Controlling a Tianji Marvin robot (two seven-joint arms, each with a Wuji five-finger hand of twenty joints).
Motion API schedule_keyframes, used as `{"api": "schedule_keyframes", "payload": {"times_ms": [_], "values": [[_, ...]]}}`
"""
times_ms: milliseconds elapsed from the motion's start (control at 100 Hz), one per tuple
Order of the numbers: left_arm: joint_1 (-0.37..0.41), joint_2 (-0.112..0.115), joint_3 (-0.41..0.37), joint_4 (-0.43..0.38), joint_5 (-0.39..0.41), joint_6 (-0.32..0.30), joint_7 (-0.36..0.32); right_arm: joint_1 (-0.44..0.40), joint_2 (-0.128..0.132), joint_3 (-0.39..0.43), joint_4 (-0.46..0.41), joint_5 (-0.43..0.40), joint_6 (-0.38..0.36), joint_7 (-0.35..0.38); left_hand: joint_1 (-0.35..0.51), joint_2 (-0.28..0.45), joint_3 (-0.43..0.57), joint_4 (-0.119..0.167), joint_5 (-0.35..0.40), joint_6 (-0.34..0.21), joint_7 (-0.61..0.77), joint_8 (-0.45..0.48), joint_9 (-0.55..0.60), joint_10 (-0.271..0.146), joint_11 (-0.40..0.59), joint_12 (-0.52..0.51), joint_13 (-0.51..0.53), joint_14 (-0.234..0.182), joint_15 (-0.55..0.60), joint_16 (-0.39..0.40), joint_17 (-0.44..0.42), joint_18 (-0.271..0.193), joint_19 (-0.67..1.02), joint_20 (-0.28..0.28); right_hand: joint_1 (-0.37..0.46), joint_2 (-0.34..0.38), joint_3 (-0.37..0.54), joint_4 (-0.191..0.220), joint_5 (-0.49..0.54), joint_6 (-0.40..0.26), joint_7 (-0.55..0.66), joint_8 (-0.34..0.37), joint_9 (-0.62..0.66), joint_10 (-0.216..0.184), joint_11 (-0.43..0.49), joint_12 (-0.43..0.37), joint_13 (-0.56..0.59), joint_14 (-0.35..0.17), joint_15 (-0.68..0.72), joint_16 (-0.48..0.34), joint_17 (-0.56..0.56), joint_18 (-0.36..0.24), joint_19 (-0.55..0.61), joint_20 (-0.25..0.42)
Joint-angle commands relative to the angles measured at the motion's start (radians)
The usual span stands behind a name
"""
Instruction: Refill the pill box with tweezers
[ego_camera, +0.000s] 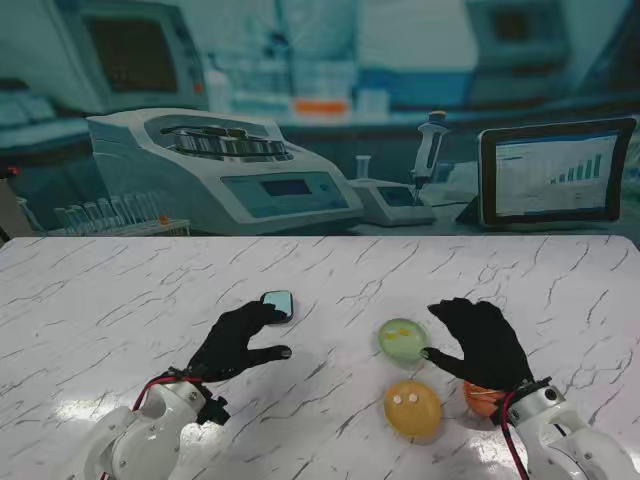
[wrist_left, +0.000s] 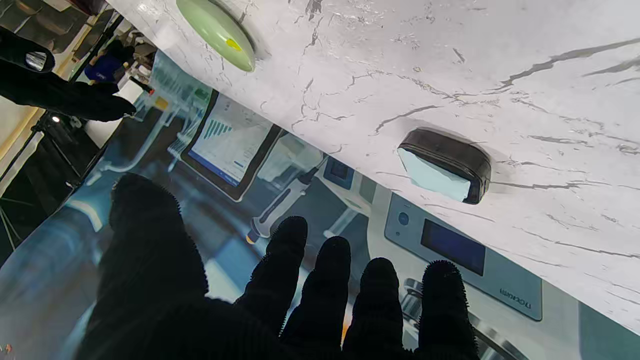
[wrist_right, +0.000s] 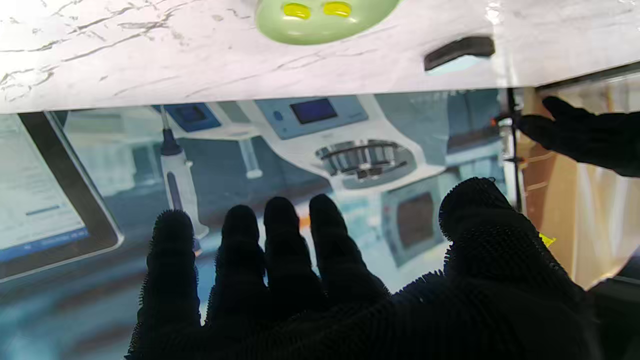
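From the stand camera I saw the marble table (ego_camera: 100, 300) with both gloved hands low over it, and I saw no tweezers in any view. My left hand (ego_camera: 235, 343) was released, holding nothing, fingers spread and reaching toward two o'clock, thumb out toward three. Just past its fingertips, at about two o'clock from the palm, lay the pill box (ego_camera: 277, 303), a small dark case with a pale blue face. I could not tell whether the fingertips touched it. In the stand view it looked nearly square, tilted slightly, so I could not name its long axis there. The left wrist camera showed the pill box (wrist_left: 442, 165) as a flat oblong, resting apart from the fingers (wrist_left: 327, 280).

My right hand (ego_camera: 483, 340) was also released and empty, fingers apart, pointing toward ten o'clock. Its thumb tip sat right at the rim of the green dish (ego_camera: 402, 337), at about nine o'clock from the palm. The right wrist camera showed two yellow pills in that green dish (wrist_right: 320, 22). The yellow dish (ego_camera: 412, 407), with two pale pills in it, lay at six o'clock from the green one. The orange dish (ego_camera: 482, 399) was mostly hidden under my right wrist, just beside the yellow dish at its three o'clock.
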Motion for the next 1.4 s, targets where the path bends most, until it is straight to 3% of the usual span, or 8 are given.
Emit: {"api": "schedule_keyframes", "payload": {"times_ms": [0,580,840,990,1120,1390], "values": [[0.008,-0.002,0.001,-0.003,-0.002,-0.015,-0.012,-0.006,-0.005,-0.007,-0.002,-0.003,-0.006,-0.003,-0.013,-0.005,0.008,0.018,-0.011,-0.012,-0.002,-0.016,-0.014,-0.013,-0.003,-0.007,-0.018,-0.028,0.016,-0.008,-0.010,-0.027,0.031,0.017,0.009,0.027,-0.011,0.009,-0.023,0.004,0.013,-0.006,-0.011,0.009,-0.001,0.007,-0.014,0.013,-0.017,0.009,-0.001,0.093,0.005,0.015],[-0.002,0.000,0.010,0.002,-0.008,-0.007,-0.023,0.008,-0.005,-0.006,0.019,-0.003,-0.021,-0.015,-0.011,-0.010,0.007,0.018,-0.012,-0.007,-0.002,-0.016,-0.014,-0.010,-0.003,-0.007,-0.016,-0.025,0.018,-0.007,-0.010,-0.027,0.037,0.020,0.011,0.024,-0.013,0.009,-0.020,0.003,0.017,-0.004,-0.006,0.009,0.001,0.010,-0.010,0.013,-0.015,0.012,0.004,0.088,0.004,0.021],[-0.005,0.004,0.009,-0.003,0.022,0.015,-0.032,0.035,-0.005,-0.028,0.064,0.007,-0.041,-0.033,0.005,-0.058,0.005,0.015,-0.027,0.002,-0.009,-0.019,-0.019,-0.012,0.001,-0.005,-0.014,-0.027,0.020,-0.007,-0.013,-0.025,0.025,0.013,0.012,0.019,-0.012,0.009,-0.021,0.003,0.017,-0.004,-0.007,0.009,0.001,0.011,-0.010,0.013,-0.014,0.013,0.007,0.083,0.004,0.023],[-0.040,0.012,0.016,0.015,0.084,0.024,-0.043,0.037,-0.005,-0.036,0.081,0.009,-0.050,-0.048,0.025,-0.116,0.003,0.012,-0.080,0.030,-0.041,-0.044,-0.065,-0.004,0.002,-0.001,-0.039,-0.020,0.012,-0.013,-0.011,-0.022,-0.015,-0.008,0.013,0.014,-0.011,0.010,-0.021,0.002,0.018,-0.004,-0.004,0.009,0.002,0.011,-0.009,0.014,-0.013,0.014,0.007,0.084,0.003,0.024],[-0.081,0.024,0.022,0.027,0.101,0.061,-0.107,0.032,-0.005,-0.033,0.082,0.004,-0.057,-0.052,0.057,-0.135,0.007,0.017,-0.165,0.065,-0.080,-0.084,-0.162,0.017,-0.019,-0.017,-0.107,-0.014,-0.022,-0.035,-0.007,-0.031,-0.109,-0.054,0.011,0.012,-0.010,0.010,-0.021,0.002,0.017,-0.004,-0.004,0.010,0.002,0.012,-0.009,0.013,-0.012,0.014,0.008,0.084,0.003,0.024],[-0.213,0.031,0.076,0.146,0.142,0.095,-0.133,0.032,-0.003,-0.030,0.079,0.000,-0.064,-0.042,0.057,-0.151,0.002,0.016,-0.258,0.099,-0.116,-0.116,-0.257,0.034,-0.031,-0.034,-0.139,-0.007,-0.101,-0.057,-0.002,-0.053,-0.196,-0.093,0.006,0.004,-0.005,0.010,-0.023,0.003,0.017,-0.004,-0.004,0.008,0.003,0.013,-0.011,0.011,-0.013,0.013,0.007,0.082,0.001,0.025]]}}
